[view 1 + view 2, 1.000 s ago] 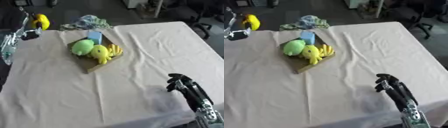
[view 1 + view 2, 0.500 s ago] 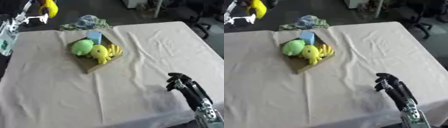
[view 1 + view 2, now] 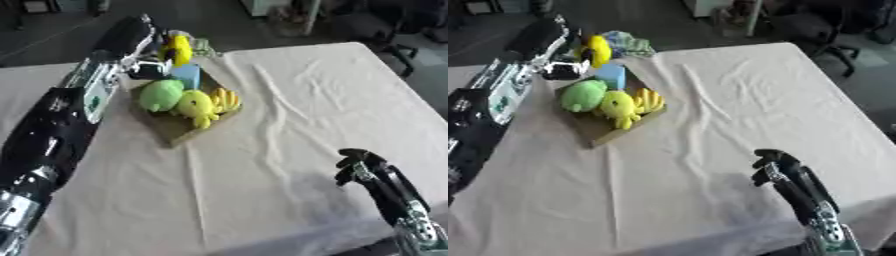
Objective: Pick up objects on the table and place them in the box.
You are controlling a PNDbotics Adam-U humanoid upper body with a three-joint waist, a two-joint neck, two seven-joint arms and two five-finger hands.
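My left hand [image 3: 140, 36] is shut on a yellow toy [image 3: 178, 49], which it holds just above the far end of the brown cardboard box [image 3: 171, 134]. The left arm stretches up along the left side of the table. Inside the box lie a green plush [image 3: 160, 95], a yellow plush [image 3: 197, 104], a bunch of toy bananas [image 3: 227, 98] and a blue block [image 3: 185, 76]. Near the lower right corner rests my right hand [image 3: 775, 168], fingers relaxed and slightly bent, holding nothing.
A white cloth covers the table [image 3: 306, 110], with wrinkles right of the box. A crumpled greenish-blue cloth heap [image 3: 627, 44] lies at the far edge behind the box. Dark office chairs [image 3: 372, 22] stand beyond the far right corner.
My left hand has carried the yellow toy from beyond the table's far left corner rightward to just over the box's far end. The right hand has stayed where it was.
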